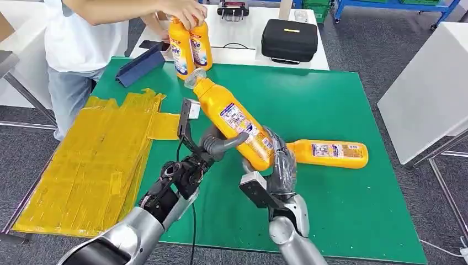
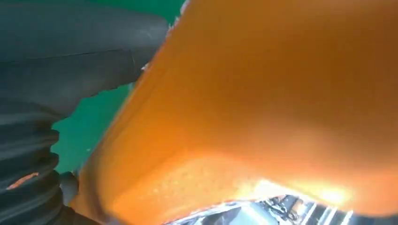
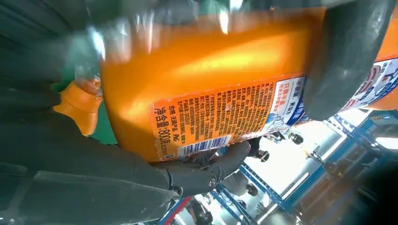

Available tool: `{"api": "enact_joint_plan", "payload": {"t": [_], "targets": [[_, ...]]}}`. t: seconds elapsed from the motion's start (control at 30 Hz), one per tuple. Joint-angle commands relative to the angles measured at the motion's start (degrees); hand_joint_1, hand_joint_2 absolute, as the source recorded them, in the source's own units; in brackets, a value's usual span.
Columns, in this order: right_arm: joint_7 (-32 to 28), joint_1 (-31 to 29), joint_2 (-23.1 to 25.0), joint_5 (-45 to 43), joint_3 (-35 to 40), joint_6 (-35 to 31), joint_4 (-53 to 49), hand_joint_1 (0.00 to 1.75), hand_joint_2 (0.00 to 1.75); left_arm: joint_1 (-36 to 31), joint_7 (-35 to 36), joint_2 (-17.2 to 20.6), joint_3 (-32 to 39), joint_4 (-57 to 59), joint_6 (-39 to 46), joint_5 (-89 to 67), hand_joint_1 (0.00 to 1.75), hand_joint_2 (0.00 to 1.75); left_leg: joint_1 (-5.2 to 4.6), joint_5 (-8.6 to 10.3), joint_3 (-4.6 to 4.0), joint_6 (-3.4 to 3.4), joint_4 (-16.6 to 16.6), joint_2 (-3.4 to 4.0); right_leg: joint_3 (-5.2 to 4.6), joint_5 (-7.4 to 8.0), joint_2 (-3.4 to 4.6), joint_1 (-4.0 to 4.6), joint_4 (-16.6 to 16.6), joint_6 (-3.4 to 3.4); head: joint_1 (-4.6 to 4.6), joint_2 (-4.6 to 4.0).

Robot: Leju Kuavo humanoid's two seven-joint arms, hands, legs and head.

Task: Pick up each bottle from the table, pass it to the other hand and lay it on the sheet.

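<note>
An orange bottle (image 1: 232, 117) with a clear cap hangs tilted above the green table (image 1: 342, 99), cap pointing away from me. My right hand (image 1: 281, 163) grips its lower end, and my left hand (image 1: 209, 148) curls its fingers around its middle from the other side. The left wrist view has the bottle (image 2: 263, 103) pressed close against my left hand (image 2: 56, 93). In the right wrist view my right hand (image 3: 70, 159) wraps the labelled bottle (image 3: 202, 75). A second orange bottle (image 1: 331, 153) lies on its side just right of my right hand. The yellow sheet (image 1: 94, 160) lies at the left.
A person at the far left edge holds two more orange bottles (image 1: 190, 44) upright on the table. A blue folder (image 1: 138, 67) lies next to them. Behind on a white table sits a black case (image 1: 289, 38). Another white table (image 1: 430, 94) stands to the right.
</note>
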Motion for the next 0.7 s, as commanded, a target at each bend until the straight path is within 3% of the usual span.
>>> {"api": "enact_joint_plan", "payload": {"t": [0.03, 0.7], "targets": [[-1.12, -1.75, -0.14, 0.17, 2.35, 0.68, 3.02, 1.75, 1.75, -1.88, -1.56, 1.45, 0.31, 1.94, -0.49, -0.26, 1.75, 1.75, 0.11, -0.20, 0.34, -0.23, 0.03, 0.24, 0.35, -0.10, 0.18, 0.12, -0.08, -0.19, 0.00, 0.00], [-2.30, -2.28, -0.66, -0.60, 2.19, 0.19, 4.85, 1.75, 1.75, -1.51, -2.65, 2.03, -0.40, 1.34, 0.21, -1.32, 1.75, 1.75, 0.13, -0.23, 0.40, -0.26, 0.02, 0.22, 0.43, -0.13, 0.16, 0.14, -0.10, -0.21, 0.02, 0.00]]}}
